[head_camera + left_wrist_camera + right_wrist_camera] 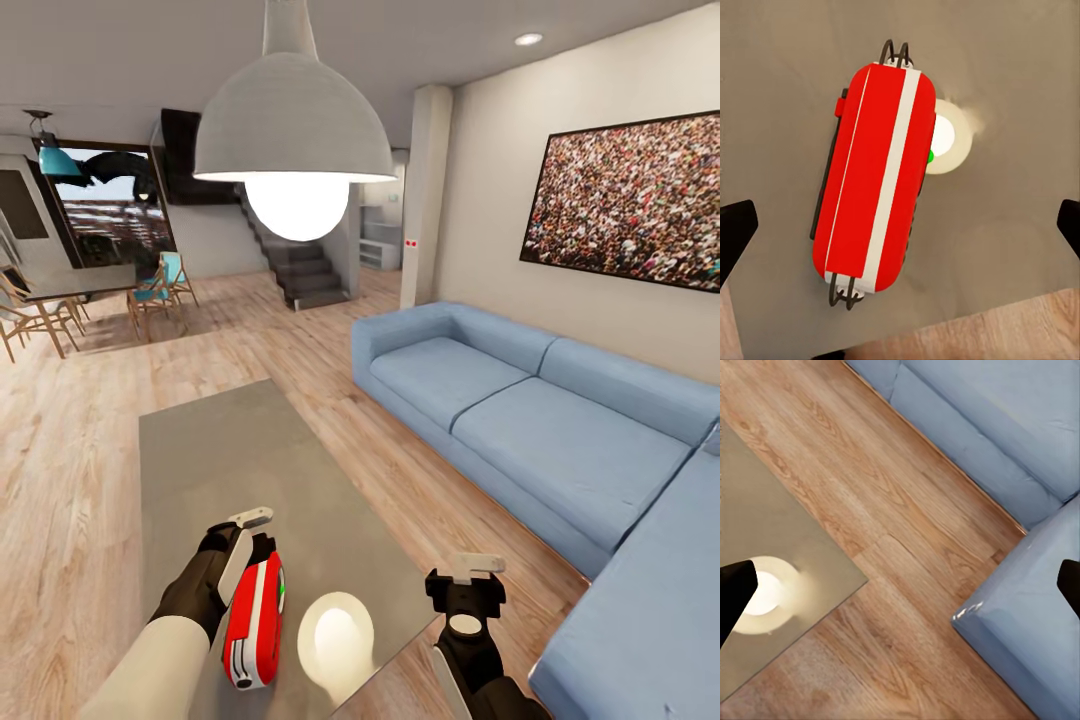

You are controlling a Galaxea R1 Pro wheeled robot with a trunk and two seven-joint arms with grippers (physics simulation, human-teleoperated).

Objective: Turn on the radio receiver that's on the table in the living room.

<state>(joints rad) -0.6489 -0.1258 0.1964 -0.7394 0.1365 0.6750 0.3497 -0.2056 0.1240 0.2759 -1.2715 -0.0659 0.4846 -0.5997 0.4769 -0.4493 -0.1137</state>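
Radio: the radio receiver (875, 178) is seen lying on the table (200, 450), at seven o'clock in the head view.
Axis: its length runs roughly six to twelve.
Left gripper (900, 225): held directly above it, jaws wide, nothing gripped.
Right gripper (466, 578): farther off, jaws apparently wide, empty.
Containers: none seen.

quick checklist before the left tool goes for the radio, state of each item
1. Radio on the coffee table: ok, lying on the grey top near its edge.
2. Left tool over the radio: ok, the left wrist view looks straight down on it.
3. Left tool open: ok, fingers spread wide either side of the radio.
4. Green light on the radio's side: ok, visible; whether the radio is on, cannot tell.
5. Right tool out of the way: ok, open, past the table corner.
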